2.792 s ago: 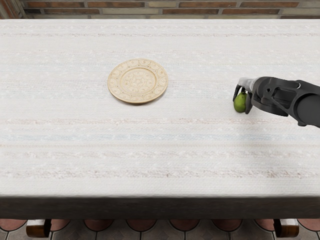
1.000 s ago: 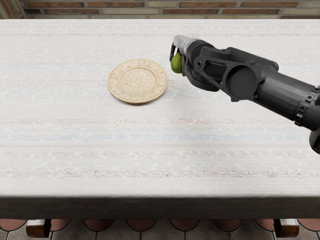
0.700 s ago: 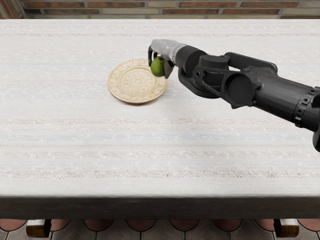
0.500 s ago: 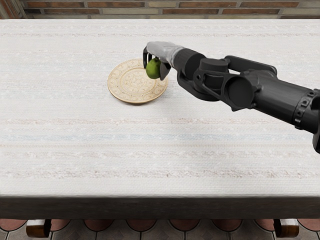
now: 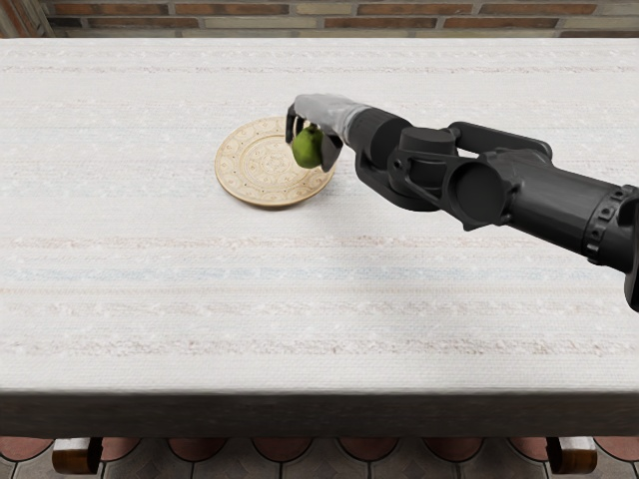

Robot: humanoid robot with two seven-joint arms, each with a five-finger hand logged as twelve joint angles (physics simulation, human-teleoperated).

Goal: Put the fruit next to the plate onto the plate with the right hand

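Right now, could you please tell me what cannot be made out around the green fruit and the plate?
Head view: whether the small green fruit touches the round tan patterned plate or hangs above it; the slant hides any gap.
Head view: the fruit's top, covered by fingers of the right hand.
Head view: the plate's right rim, behind fruit and hand.
The left arm: outside the picture.

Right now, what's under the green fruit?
The right side of the plate lies under the fruit, held in the right hand. The fruit and hand cover that bit of rim; contact can't be judged.
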